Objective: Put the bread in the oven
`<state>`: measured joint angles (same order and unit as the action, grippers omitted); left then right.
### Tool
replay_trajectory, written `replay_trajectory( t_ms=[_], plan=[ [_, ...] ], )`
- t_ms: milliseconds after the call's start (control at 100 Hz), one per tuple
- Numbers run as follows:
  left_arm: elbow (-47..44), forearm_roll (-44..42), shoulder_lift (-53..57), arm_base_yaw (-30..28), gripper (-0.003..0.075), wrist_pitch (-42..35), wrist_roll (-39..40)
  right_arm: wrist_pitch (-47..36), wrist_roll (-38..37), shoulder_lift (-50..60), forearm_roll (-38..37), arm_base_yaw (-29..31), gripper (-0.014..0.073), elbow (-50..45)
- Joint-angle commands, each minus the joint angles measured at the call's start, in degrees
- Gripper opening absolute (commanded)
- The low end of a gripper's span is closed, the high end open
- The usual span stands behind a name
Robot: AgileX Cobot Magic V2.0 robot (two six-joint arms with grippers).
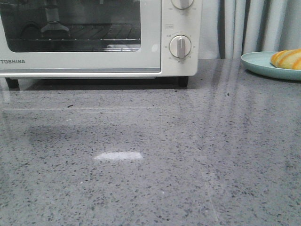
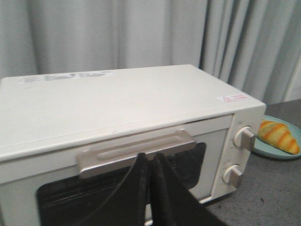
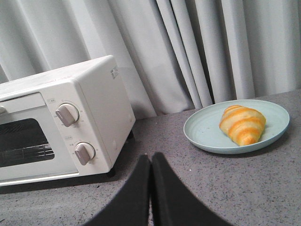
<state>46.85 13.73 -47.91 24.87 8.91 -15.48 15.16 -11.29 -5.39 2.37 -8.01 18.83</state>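
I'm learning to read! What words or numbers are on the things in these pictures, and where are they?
"TOSHIBA": on the oven door, lower left corner, front view.
Small label above the lower knob: too small to read.
Marks around both knobs: too small to read.
Red-and-white sticker on the oven's top corner: blurred, unreadable.
Long printed strip on the oven's top: blurred, unreadable.
The bread and its plate carry no writing.

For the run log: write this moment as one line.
oven: white toaster oven door closed | bread: striped golden croissant on pale blue plate | left tool shut, near handle | right tool shut, empty
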Motion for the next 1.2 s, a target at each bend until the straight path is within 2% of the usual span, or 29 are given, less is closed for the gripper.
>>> replay_trajectory(
  t_ms=[0,350,810,1050,1190],
  plan=[
    [3.3,0.1,-4.4,3.3,-0.0021,-8.5,-0.8,-4.4,0.5,-1.3,-0.4,0.1,-0.0049,2.0],
    [3.7,0.6,-16.1,4.0,-0.0021,-21.9,-0.2,-2.9,0.5,-1.3,-0.4,0.1,-0.0049,2.0],
    [3.7,0.7,-21.5,3.3,-0.0021,-22.2,-0.2,0.6,0.5,-1.3,-0.1,0.1,-0.0049,2.0],
    [3.7,1.1,-21.5,-1.2,-0.0021,-25.0,-0.2,0.6,0.5,-1.3,0.0,0.1,-0.0048,2.0],
    [3.7,3.4,-21.5,-3.1,-0.0021,-20.7,-0.2,0.6,0.5,-1.3,0.0,0.1,-0.0048,2.0]
  ],
)
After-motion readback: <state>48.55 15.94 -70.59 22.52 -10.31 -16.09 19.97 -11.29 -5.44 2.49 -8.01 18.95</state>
